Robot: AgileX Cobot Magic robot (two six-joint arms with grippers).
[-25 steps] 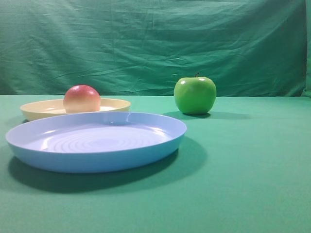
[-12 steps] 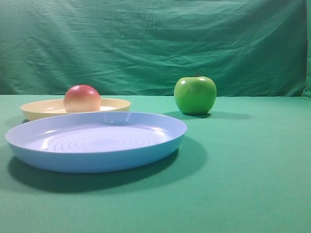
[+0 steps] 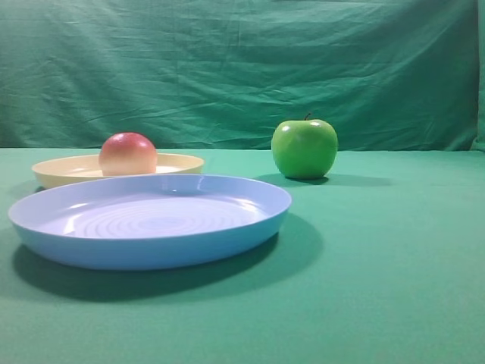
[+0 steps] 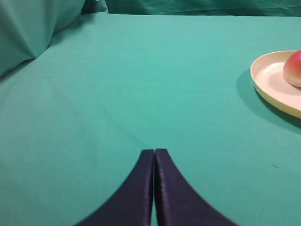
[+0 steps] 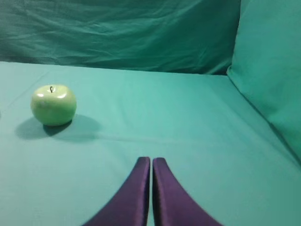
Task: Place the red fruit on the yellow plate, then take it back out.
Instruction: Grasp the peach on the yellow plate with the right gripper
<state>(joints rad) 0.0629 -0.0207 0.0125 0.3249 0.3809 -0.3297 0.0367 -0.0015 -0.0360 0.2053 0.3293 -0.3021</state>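
The red fruit (image 3: 127, 154) rests on the yellow plate (image 3: 178, 163) at the back left of the exterior view. In the left wrist view the same fruit (image 4: 294, 68) shows at the right edge, sitting on the yellow plate (image 4: 268, 80). My left gripper (image 4: 154, 151) is shut and empty, low over bare green cloth, well to the left of the plate. My right gripper (image 5: 151, 160) is also shut with nothing in it, over bare cloth. Neither arm appears in the exterior view.
A large light-blue plate (image 3: 250, 220) sits in front of the yellow one. A shiny green apple (image 3: 305, 149) stands on the cloth at centre right; the right wrist view has the apple (image 5: 53, 104) to its left. Green fabric drapes the back and sides.
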